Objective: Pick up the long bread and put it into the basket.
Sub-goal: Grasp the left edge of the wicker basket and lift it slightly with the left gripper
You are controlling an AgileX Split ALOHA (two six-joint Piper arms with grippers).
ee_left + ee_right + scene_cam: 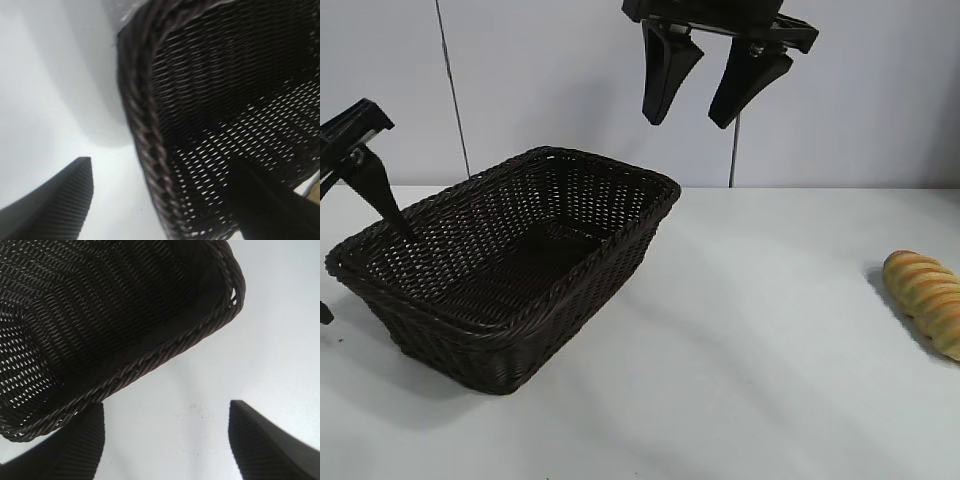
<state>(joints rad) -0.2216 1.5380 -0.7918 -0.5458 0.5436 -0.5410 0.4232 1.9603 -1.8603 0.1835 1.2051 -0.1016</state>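
Hanging high above the white table point(770, 330), your right gripper point(715, 88) has its 2 fingers spread wide, holding nothing. The long bread point(928, 298) lies at the table's right edge, well apart from the basket point(570, 300). Your left gripper point(355, 215) straddles the basket's left rim, jaws wide.

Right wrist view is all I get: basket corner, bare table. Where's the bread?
Observer: The long bread lies on the table at the exterior view's right edge, well apart from the basket.
Operator: Right hand holding anything?
Observer: No. The right hand hangs open and empty, high above the basket's far corner.
Operator: Left hand?
Observer: The left hand is open at the basket's near-left rim, one finger over the inside, one outside.
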